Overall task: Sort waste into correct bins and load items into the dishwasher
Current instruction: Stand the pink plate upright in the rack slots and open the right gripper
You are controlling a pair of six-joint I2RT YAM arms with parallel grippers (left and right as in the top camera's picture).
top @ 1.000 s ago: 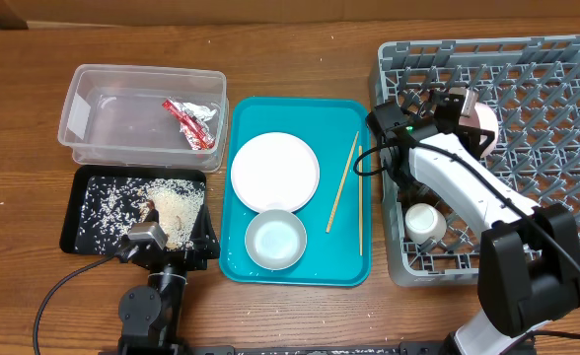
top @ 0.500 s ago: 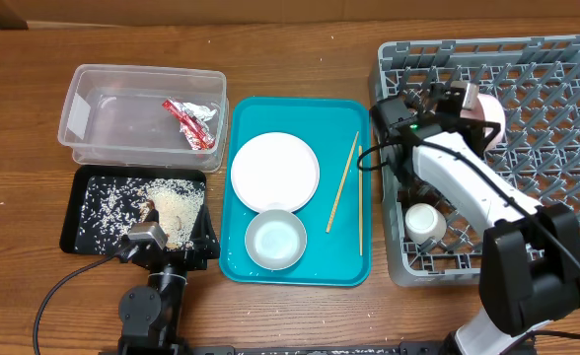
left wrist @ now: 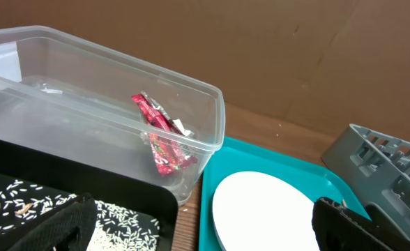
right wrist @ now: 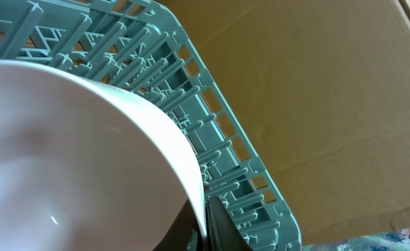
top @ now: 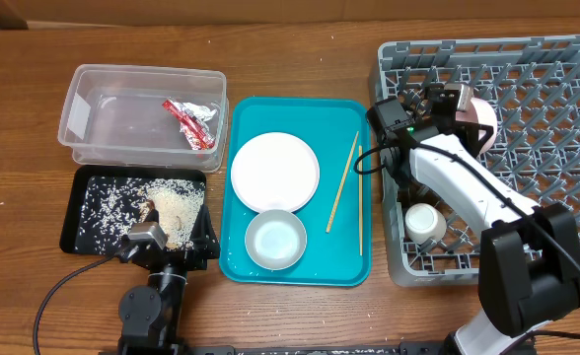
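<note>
My right gripper is shut on the rim of a pinkish-white bowl, held tilted over the left part of the grey dish rack. In the right wrist view the bowl fills the left side and the fingers pinch its edge. A small white cup sits in the rack. The white plate, a white bowl and chopsticks lie on the teal tray. My left gripper is open and empty at the black tray of rice. The red wrapper lies in the clear tub. I see no tissue.
The clear tub and black tray stand at the left, the teal tray in the middle and the rack at the right. Bare wooden tabletop runs along the back and front edges.
My right gripper has held the bowl in about the same place over the rack. The left arm has not moved.
</note>
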